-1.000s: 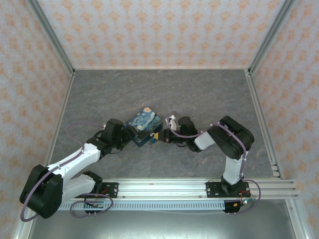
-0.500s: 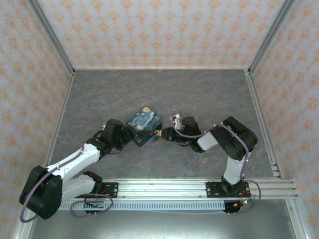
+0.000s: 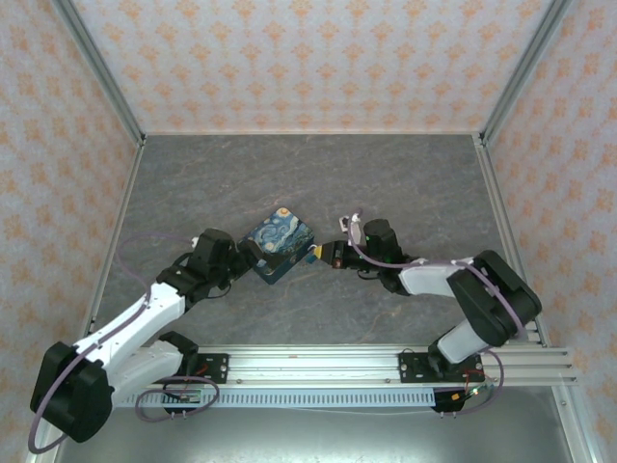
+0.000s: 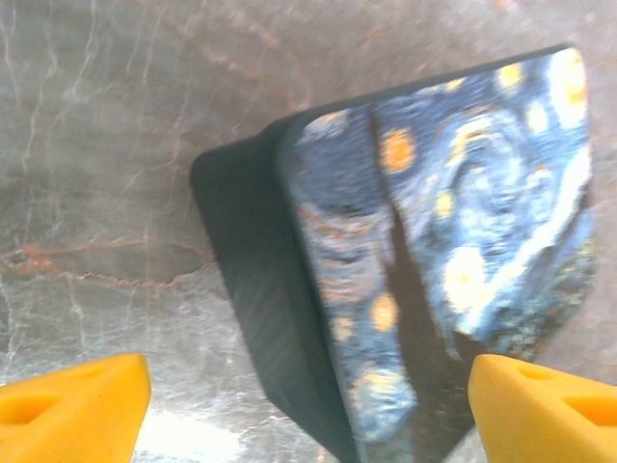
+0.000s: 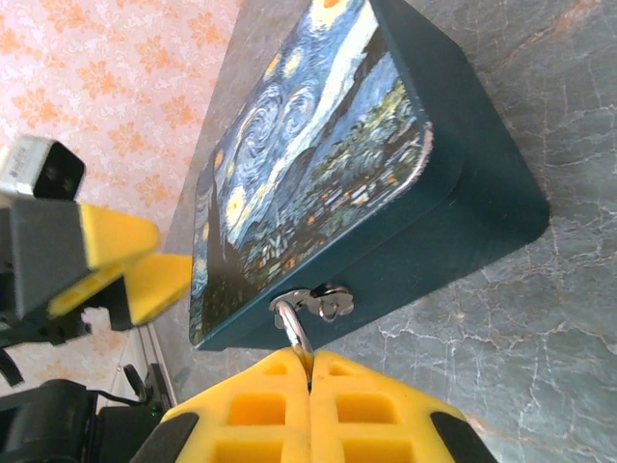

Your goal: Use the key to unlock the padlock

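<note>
Pinching a sliver of grey metal at the box's clasp, the right gripper [image 5: 308,381] has its yellow fingers pressed flat together. They close on the thin shackle loop of what appears to be the padlock [image 5: 291,323]. The loop hangs at the small silver latch [image 5: 330,301] on the dark teal side wall of the swirl-print box [image 3: 280,243].

The lock's body and the key are too small or too hidden to pick out, so I cannot tell whether the key is in. By the look of it the loop is being drawn out of the latch and the lock is already open.

At the box's 8 o'clock the left gripper [image 4: 308,415] stands with its fingers wide apart, the box's corner between them and no contact that I can make out. The right one sits at the box's 3 o'clock.

The box lies near the middle of a grey marbled table [image 3: 405,183]. Orange-flowered panels [image 3: 289,58] wall it at 9, 12 and 3 o'clock, and an aluminium rail [image 3: 318,362] at 6 o'clock carries both arm bases.
</note>
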You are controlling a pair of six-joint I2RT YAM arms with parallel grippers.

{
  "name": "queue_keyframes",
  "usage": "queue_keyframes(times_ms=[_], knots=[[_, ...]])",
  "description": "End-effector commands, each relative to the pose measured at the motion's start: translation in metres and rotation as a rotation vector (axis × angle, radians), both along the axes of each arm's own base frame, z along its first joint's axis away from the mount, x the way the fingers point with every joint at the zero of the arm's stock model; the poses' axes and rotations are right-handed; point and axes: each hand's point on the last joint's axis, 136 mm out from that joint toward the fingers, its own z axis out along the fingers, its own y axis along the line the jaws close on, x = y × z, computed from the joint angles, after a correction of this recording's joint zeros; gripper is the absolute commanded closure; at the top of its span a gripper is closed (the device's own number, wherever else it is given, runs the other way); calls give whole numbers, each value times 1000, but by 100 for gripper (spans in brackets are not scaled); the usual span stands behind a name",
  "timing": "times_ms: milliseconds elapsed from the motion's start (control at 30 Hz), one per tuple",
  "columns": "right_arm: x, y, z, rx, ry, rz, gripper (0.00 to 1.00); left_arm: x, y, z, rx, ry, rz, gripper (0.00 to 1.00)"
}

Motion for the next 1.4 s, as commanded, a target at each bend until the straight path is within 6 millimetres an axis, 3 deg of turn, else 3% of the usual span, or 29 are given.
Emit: queue_keyframes(times_ms=[0, 233, 400, 600, 767, 1000, 1367], knots=[[-2, -7, 17, -55, -42, 3, 97, 2, 10, 29, 86, -91, -24, 11], [-33, -24, 43, -195, -18, 104, 98, -5, 23, 73, 156, -231, -57, 5], [-57, -44, 45, -315, 56, 143, 97, -8, 27, 84, 181, -274, -65, 4], [-79, -69, 29, -456, 211, 130, 97, -6, 29, 88, 197, -306, -66, 4], [-92, -77, -3, -524, 360, 132, 97, -4, 30, 89, 210, -308, -67, 4], [-83, -70, -44, -564, 476, 120, 97, -6, 30, 86, 217, -295, -70, 4], [-62, -59, -74, -590, 496, 114, 95, -5, 30, 81, 209, -284, -67, 4]])
